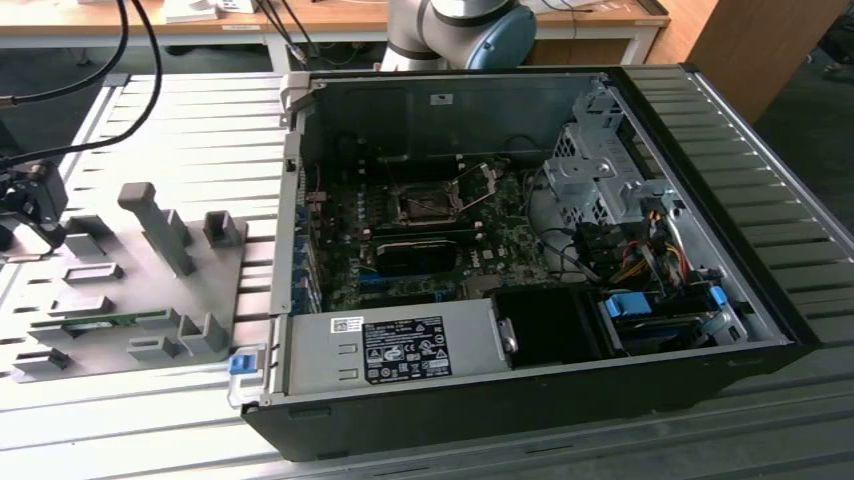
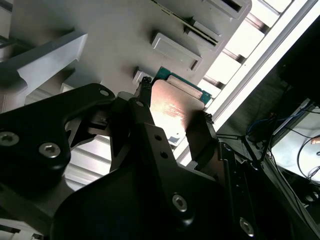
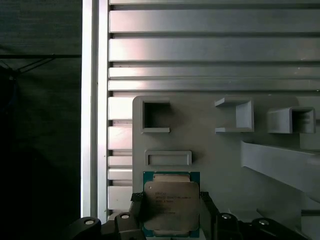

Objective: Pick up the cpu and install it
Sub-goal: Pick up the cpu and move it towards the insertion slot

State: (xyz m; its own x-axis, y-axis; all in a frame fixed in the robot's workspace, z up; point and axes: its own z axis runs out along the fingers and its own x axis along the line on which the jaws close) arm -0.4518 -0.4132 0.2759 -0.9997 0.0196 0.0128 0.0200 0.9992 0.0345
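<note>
The cpu (image 3: 171,202) is a small square chip with a silver-grey metal top on a green board. It lies between my gripper's (image 3: 171,199) two black fingers, over the edge of the grey tray (image 3: 220,155). In the second wrist view the fingertips (image 2: 143,89) press against opposite sides of the cpu (image 2: 172,102). In the exterior view my gripper (image 1: 30,232) hangs at the far left, over the tray's (image 1: 147,300) left end. The dark metal-framed motherboard socket (image 1: 430,205) sits inside the open computer case, far to the exterior view's right of my gripper.
The open black computer case (image 1: 534,400) lies on the ribbed metal table (image 1: 174,120), with a power supply (image 1: 394,350) at its front and cables and a drive cage (image 1: 601,175) on the exterior view's right. Upright grey fixtures (image 1: 158,225) stand on the tray.
</note>
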